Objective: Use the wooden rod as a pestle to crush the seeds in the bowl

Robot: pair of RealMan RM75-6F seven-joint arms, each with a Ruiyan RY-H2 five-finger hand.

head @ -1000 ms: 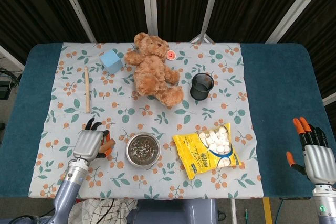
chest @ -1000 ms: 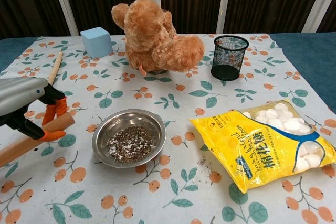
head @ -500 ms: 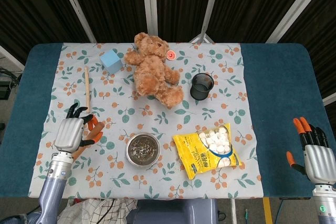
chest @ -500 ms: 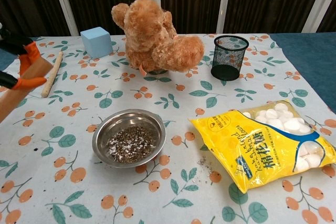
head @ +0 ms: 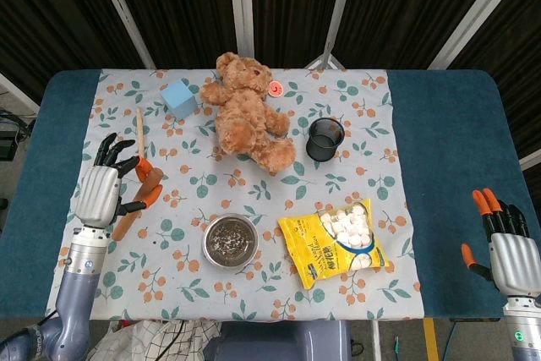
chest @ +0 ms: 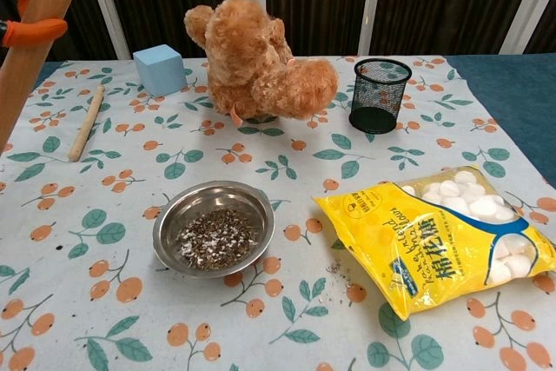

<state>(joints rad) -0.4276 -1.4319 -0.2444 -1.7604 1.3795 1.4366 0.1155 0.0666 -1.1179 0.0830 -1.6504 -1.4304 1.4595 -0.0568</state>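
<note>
Gripping the thick wooden rod [head: 138,201] in your left hand [head: 100,194], you've got it up off the cloth, well left of the round steel bowl [head: 230,241], orange fingertips [chest: 33,30] wrapped round it. Dark crushed seeds [chest: 214,239] sit inside that bowl. Your right hand [head: 510,253] hangs far right of the bowl, off the floral cloth, fingers apart and holding nothing. A thinner wooden stick [head: 140,139] lies flat up-left of the bowl, and the yellow marshmallow bag [head: 336,238] is just right of it.
</note>
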